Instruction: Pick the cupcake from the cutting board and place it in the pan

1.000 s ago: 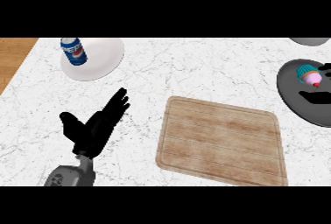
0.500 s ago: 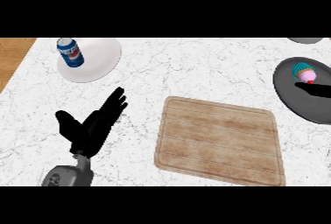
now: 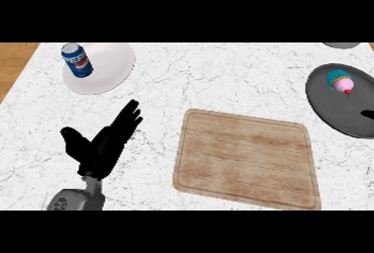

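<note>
Head view. The left hand [image 3: 102, 144] is showing at the lower left, coming up from the bottom edge on a grey forearm [image 3: 76, 197]. Its fingers [image 3: 128, 116] are lying straight and close together, pointing away and slightly to the right, and the thumb [image 3: 73, 137] is standing out to the left. It is open and holding nothing. It is sitting over the bare white counter [image 3: 219, 84], just left of the board [image 3: 248, 158] and apart from it.

Of the right hand [image 3: 368, 114], only a small black part is showing at the right edge, over the near side of the pan [image 3: 329, 111]. Whether it is open or closed cannot be told.

The board, pale wood with rounded corners, is lying flat near the middle, and nothing is resting on it. The pan, dark grey and round, is lying to the far right of the board and is being cut off by the right edge.

The cupcake [image 3: 340, 81] is sitting inside the pan, in its far part, well apart from the board. Its teal wrapper is facing the far left and its pink icing with a red dot the near right. It is lying tilted.

A white plate [image 3: 110, 69] is lying at the far left. A blue can [image 3: 76, 60] is standing on its left part. A grey object [image 3: 342, 45] is just showing at the top right. A strip of wood [image 3: 11, 69] is bordering the counter on the left.
</note>
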